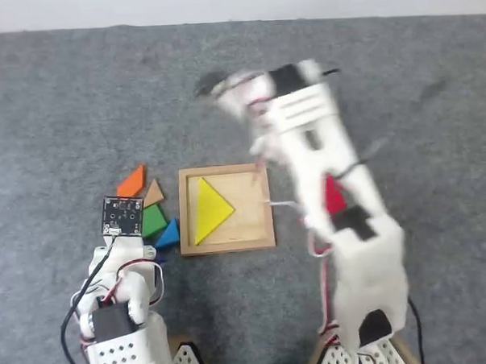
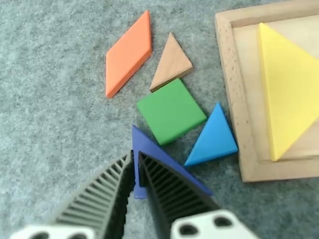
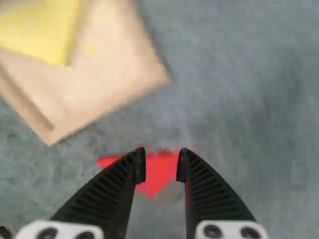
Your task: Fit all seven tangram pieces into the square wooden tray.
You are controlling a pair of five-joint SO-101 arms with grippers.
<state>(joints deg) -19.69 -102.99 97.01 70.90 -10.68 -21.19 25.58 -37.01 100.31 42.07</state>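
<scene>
While my left arm (image 1: 119,308) sits folded low at the near edge of the mat (image 1: 54,101), my right arm (image 1: 314,147) stretches far out across it, just right of the tray (image 1: 227,245). My left gripper (image 2: 135,157) points down at the loose pieces left of the tray, its fingers clenched together on nothing. The tips hang over the dark blue triangle (image 2: 144,144).

Just past that lie the green square (image 2: 171,110) and the light blue triangle (image 2: 213,137), which is just beside the tray's rim. Farther out are the tan triangle (image 2: 171,63) and the orange parallelogram (image 2: 128,54). The yellow triangle (image 2: 286,84) lies flat in the tray, its long edge along the left side in the high view.

My right gripper (image 3: 160,153) has its fingers parted by a narrow gap. The red piece (image 3: 157,172) shows in that gap and out past one finger. The fingers do not touch it. In the high view the red piece lies right of the tray, partly under my right arm.

The dark board (image 1: 122,215) on my left wrist bears pale marks too small to read.
</scene>
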